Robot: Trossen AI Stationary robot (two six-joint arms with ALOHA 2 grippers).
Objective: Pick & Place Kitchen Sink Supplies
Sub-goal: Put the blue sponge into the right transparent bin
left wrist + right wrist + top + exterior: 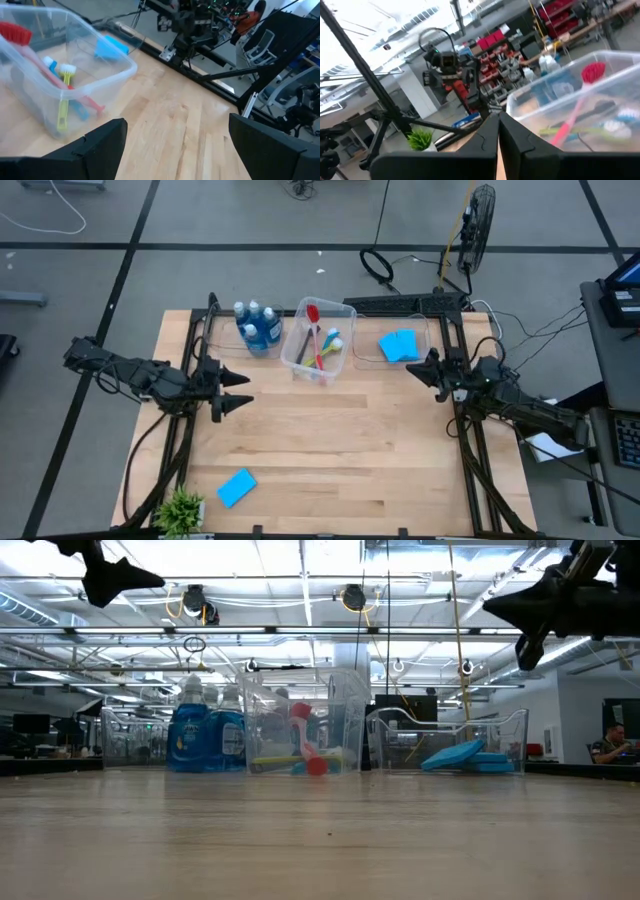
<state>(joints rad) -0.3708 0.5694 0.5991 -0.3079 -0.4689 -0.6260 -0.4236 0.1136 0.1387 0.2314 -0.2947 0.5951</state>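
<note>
Blue soap bottles (pixel 258 327) stand at the table's far left. To their right, a clear bin (pixel 296 352) holds red, yellow-green and blue brushes (pixel 322 340). A second clear bin (pixel 428 332) at the far right holds blue sponges (pixel 400 346). One more blue sponge (pixel 236 487) lies flat near the front left. My left gripper (pixel 236 391) hangs open above the table's left side, pointing right across the bare table. My right gripper (pixel 412 370) is shut, raised near the sponge bin, with nothing in it (pixel 498 135).
A small green potted plant (pixel 180 508) stands at the front left corner. The middle and front right of the wooden table (pixel 350 450) are bare. Black frame rails (pixel 470 450) run along both side edges.
</note>
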